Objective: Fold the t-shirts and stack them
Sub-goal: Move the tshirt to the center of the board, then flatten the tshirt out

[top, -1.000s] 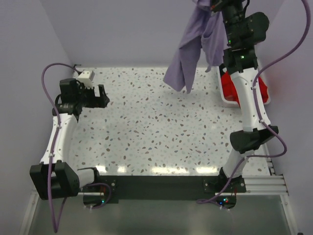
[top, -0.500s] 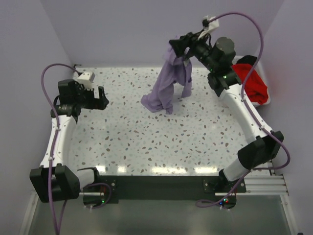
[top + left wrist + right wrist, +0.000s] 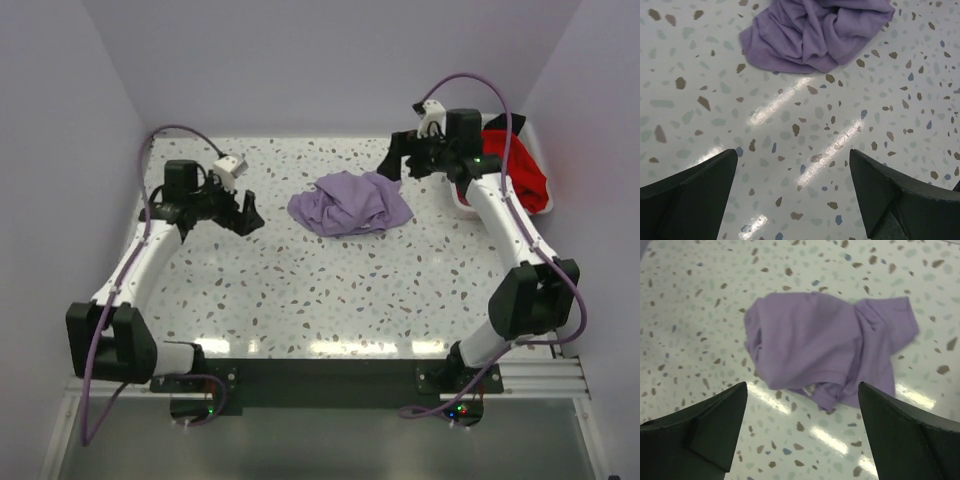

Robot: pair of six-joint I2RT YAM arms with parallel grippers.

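Observation:
A lavender t-shirt (image 3: 350,202) lies crumpled in a heap at the back middle of the speckled table. It also fills the top of the left wrist view, t-shirt (image 3: 815,30), and the middle of the right wrist view, t-shirt (image 3: 825,345). My right gripper (image 3: 400,160) hangs open just right of the heap, holding nothing. To the heap's left my left gripper (image 3: 248,215) stands open, apart from the cloth. A red t-shirt (image 3: 515,170) with a black one (image 3: 500,124) behind it sits in the basket at the back right.
The white plastic basket (image 3: 462,203) stands against the right wall behind my right arm. Purple cables loop above both arms. Walls close in the table at the back and on both sides.
My right gripper has swung down and left, opened and let go of the lavender t-shirt, which dropped from hanging into a heap on the table. My left gripper has moved right, toward the heap.

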